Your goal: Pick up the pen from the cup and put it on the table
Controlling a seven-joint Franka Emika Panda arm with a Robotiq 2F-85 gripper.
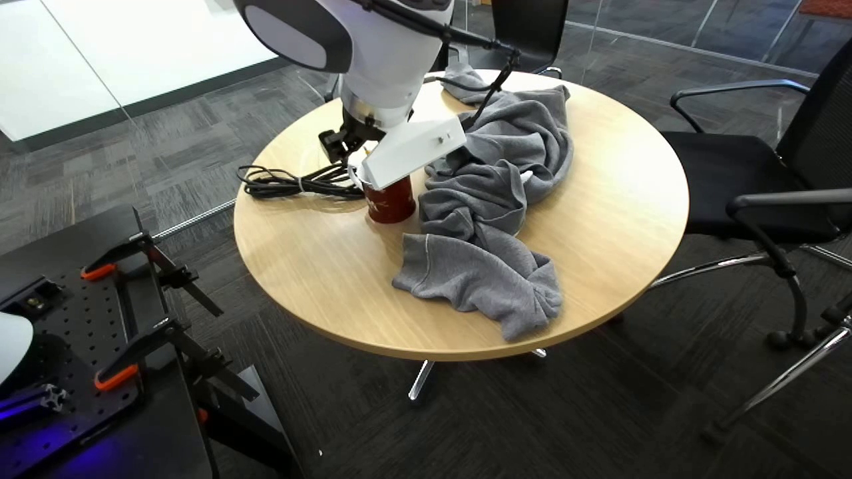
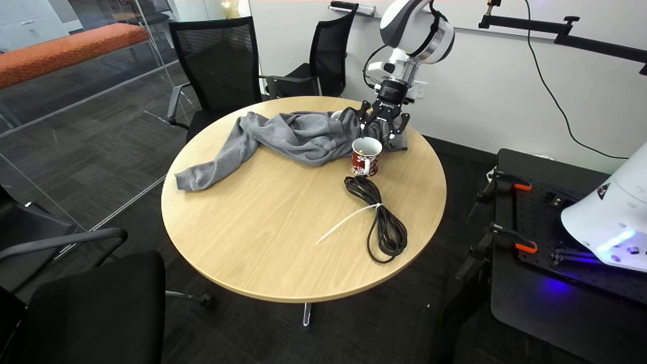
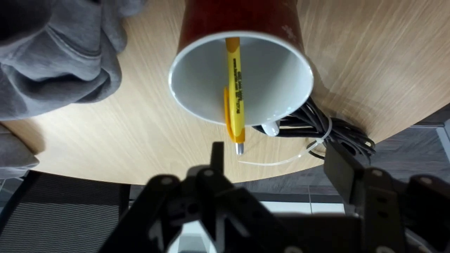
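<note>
Black fingers point(image 3: 217, 158) loom at the bottom of the wrist view, and they're spread wide: the gripper point(image 3: 277, 161) is released, hanging near the dark red cup point(image 3: 242, 15). And there's the yellow pen point(image 3: 233, 84), leaning inside that cup, its silver end jutting past the white rim, apart from both fingers! In both exterior views the cup stands upright on the round table point(image 1: 319, 279), grey cloth point(image 1: 492, 193) just beside it, black coiled cable point(image 2: 386, 227) close by the cup's white handle.

The pen point(image 3: 236, 88) is yellow, the cup point(image 2: 359, 161) dark red with white, perhaps snowflake, patterning.
</note>
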